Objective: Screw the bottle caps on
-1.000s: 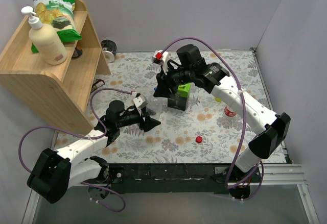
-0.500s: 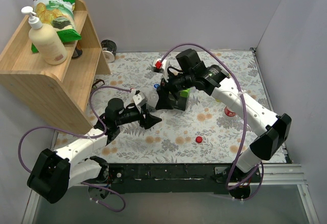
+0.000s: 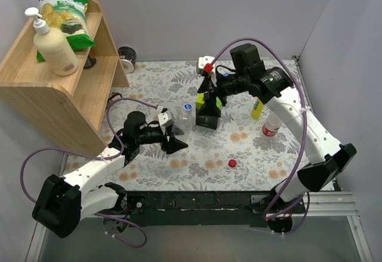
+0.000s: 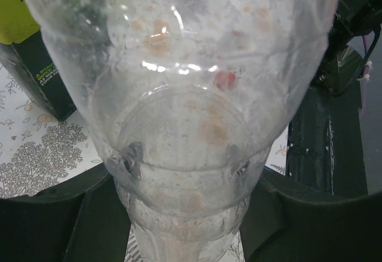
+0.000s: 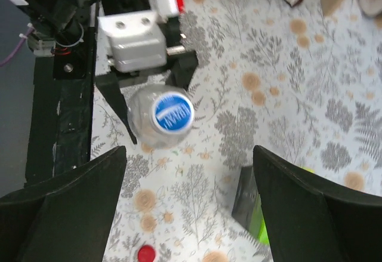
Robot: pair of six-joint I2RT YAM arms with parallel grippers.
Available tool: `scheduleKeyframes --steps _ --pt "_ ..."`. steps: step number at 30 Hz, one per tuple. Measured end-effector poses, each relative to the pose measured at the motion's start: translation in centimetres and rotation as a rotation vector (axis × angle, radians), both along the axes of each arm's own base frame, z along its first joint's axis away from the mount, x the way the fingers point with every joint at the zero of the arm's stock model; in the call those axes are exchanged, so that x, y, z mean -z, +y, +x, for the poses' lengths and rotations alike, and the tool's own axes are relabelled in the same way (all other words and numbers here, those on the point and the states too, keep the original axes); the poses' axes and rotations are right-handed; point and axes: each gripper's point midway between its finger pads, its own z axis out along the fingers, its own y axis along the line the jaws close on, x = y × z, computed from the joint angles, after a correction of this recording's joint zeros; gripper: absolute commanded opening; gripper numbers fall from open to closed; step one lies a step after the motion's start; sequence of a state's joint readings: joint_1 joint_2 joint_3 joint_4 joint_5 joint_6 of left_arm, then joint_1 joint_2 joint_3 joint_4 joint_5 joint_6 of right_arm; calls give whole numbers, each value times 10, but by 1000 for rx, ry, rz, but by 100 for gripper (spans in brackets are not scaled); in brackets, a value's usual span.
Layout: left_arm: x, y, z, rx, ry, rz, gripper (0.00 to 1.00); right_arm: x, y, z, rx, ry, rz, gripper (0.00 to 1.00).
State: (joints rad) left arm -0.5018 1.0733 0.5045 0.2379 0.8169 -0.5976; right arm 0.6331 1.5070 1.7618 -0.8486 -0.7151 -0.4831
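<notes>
The left gripper (image 3: 176, 133) pinches a clear bottle (image 3: 186, 120) upright just left of the box (image 3: 208, 114), with a blue cap (image 5: 173, 112) on its neck. The right gripper (image 5: 190, 154) hangs above the box, fingers spread wide (nothing between them). A red cap (image 3: 232, 163) lies loose on the arms' side of the box. A second bottle (image 3: 270, 128) sits well right of the box.
</notes>
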Motion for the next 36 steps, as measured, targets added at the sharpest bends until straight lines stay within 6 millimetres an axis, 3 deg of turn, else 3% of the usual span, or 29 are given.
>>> scheduleKeyframes --steps 5,12,28,36 --pt "4 -1 -4 46 18 29 0 -4 27 -22 -170 -110 15 93" --pt "11 0 -9 80 35 56 0 7 43 -41 -279 -210 -20 93" --pt "10 0 -13 96 30 54 0 41 40 -38 -273 -242 -119 93" --pt "4 -2 -10 85 28 32 0 41 34 -43 -264 -262 -130 93"
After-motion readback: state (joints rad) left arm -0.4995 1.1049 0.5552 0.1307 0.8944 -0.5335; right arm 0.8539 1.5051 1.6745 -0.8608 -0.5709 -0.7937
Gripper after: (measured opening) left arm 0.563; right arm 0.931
